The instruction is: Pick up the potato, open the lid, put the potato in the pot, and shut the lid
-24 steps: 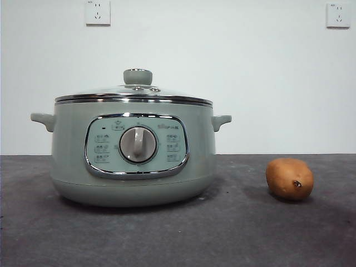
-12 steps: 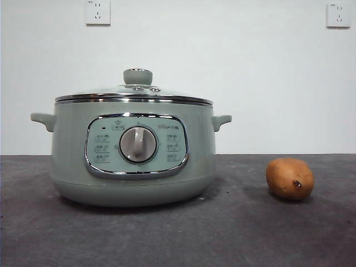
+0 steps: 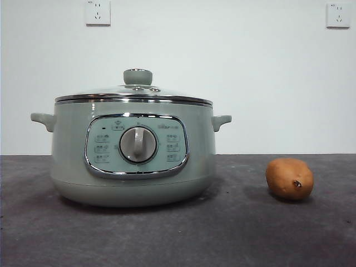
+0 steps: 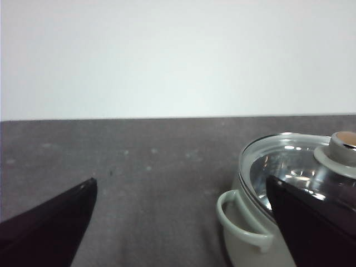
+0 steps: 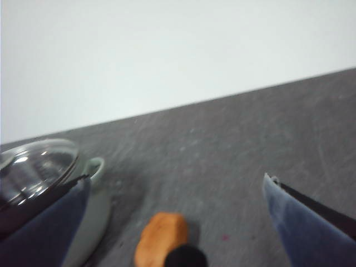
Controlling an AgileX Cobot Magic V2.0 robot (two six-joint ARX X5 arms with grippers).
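One potato (image 3: 289, 178) sits bare on the tabletop (image 3: 233, 233), at the pot's (image 3: 132, 150) three o'clock and well apart; it looks firm, smooth and rollable, best pinched across its narrow middle. The right pincer (image 5: 178, 189) hangs spread wide above it, the left pincer (image 4: 181, 192) likewise gaping beside the lid (image 4: 289, 169).

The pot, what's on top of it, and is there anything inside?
The glass lid with its green knob sits shut on the pot. Inside cannot be made out through the shiny glass. The potato lies outside on the table.

Left gripper (image 4: 178, 222) raised, jaws spread wide, right gripper (image 5: 175, 222) raised, jaws spread wide
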